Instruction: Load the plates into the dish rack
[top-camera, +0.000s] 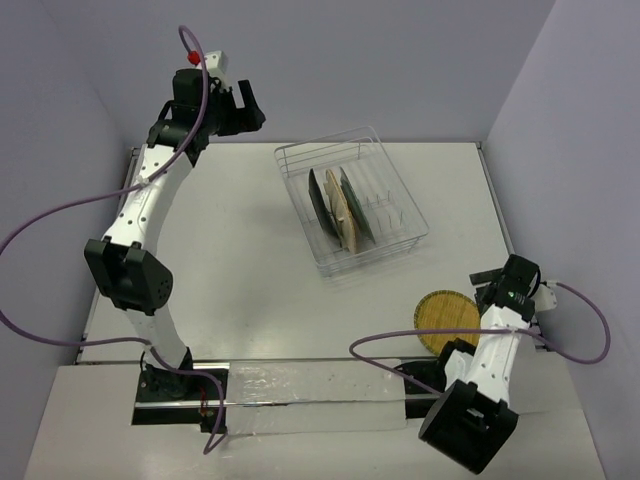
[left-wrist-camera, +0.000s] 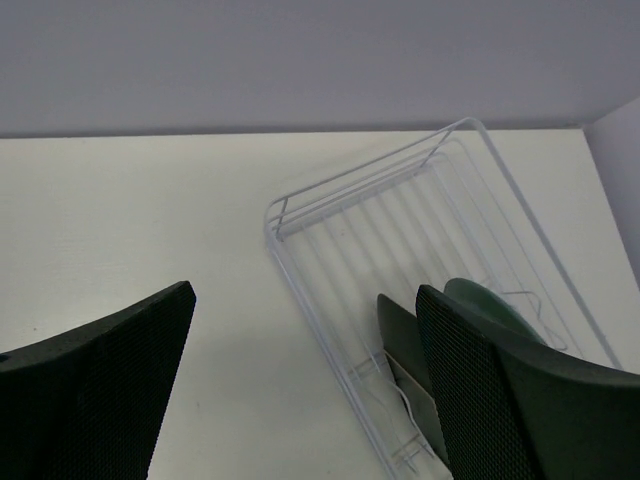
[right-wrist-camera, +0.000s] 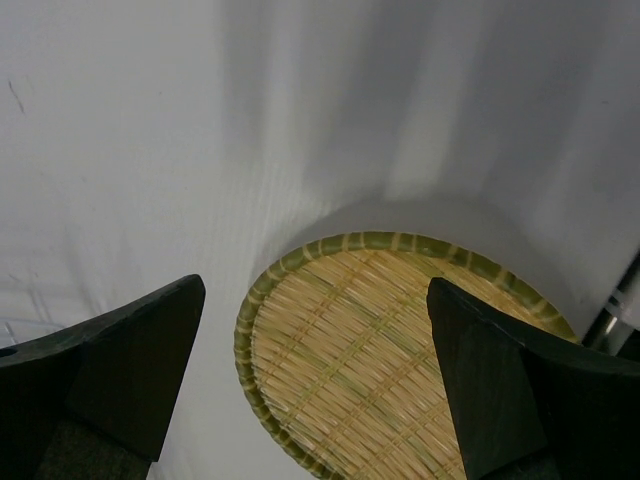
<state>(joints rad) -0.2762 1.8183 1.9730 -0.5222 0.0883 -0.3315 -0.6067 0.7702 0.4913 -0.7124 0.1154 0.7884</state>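
Woven round plate (top-camera: 447, 311) is lying lower right, three plates (top-camera: 340, 205) standing in the dish rack (top-camera: 392, 212).
Both are gaping empty: left gripper (left-wrist-camera: 305, 300), right gripper (right-wrist-camera: 315, 300).

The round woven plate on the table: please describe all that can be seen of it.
The round woven plate is tan wickerwork with a greenish braided rim. It lies flat on the white table, outside the dish rack, beside the right arm. The right gripper hangs open over its edge, apparently not touching it.

Lab booth, plain lilac walls (top-camera: 400, 60), white table (top-camera: 240, 250), cabled robot arm (top-camera: 140, 215)
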